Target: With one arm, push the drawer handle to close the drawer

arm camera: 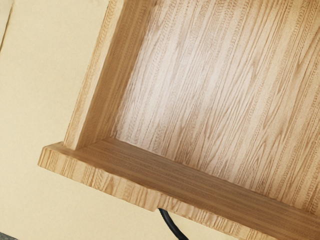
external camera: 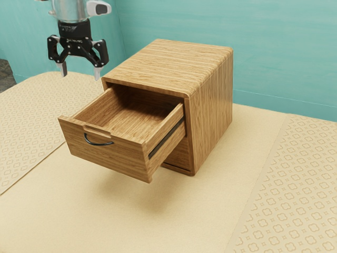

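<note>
1. One gripper (external camera: pixel 80 75) hangs at ten o'clock in the exterior view, fingers parted with a gap between them, so it is open; the arm (external camera: pixel 72 12) rises from it toward twelve.
2. Two main wooden parts are visible: the cabinet (external camera: pixel 169 59) near the middle, and the drawer (external camera: pixel 168 123), pulled well out of it toward eight o'clock.
3. The black, curved handle (external camera: pixel 99 144) is on the outer face of the front panel (external camera: pixel 124 157), just on the six o'clock side of a notch (external camera: pixel 97 130). From the handle, the gripper is between eleven and twelve, well apart from it.
4. A dark runner (external camera: pixel 167 138) lies along the drawer's four o'clock side. The table (external camera: pixel 210 211) spreads below, and a teal wall (external camera: pixel 274 47) stands behind, from eleven round to two.
5. The wrist view looks down into the drawer. Taking the front panel as six o'clock, the side wall (arm camera: pixel 99 95) is at nine, beside the wood-grained drawer floor (arm camera: pixel 205 90). Part of the handle shows beyond six, outside the front panel.
</note>
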You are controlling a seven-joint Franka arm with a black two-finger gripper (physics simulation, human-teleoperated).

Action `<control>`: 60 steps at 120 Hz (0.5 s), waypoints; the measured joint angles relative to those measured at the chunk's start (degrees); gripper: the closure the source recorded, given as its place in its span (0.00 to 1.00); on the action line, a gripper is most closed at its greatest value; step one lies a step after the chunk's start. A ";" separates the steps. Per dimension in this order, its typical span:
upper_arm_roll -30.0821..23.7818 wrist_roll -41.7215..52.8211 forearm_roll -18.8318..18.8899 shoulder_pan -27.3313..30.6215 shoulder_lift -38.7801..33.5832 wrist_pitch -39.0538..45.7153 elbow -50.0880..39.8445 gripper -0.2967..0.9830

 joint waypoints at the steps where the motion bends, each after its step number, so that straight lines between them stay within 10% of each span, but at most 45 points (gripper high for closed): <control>1: -0.01 -0.15 0.01 -0.09 -0.01 0.42 -0.03 0.23; 37: -2.38 -4.37 2.65 -0.14 -4.95 2.93 -0.37 0.23; 60: -3.37 -6.26 3.25 2.27 -33.35 10.10 -37.60 0.50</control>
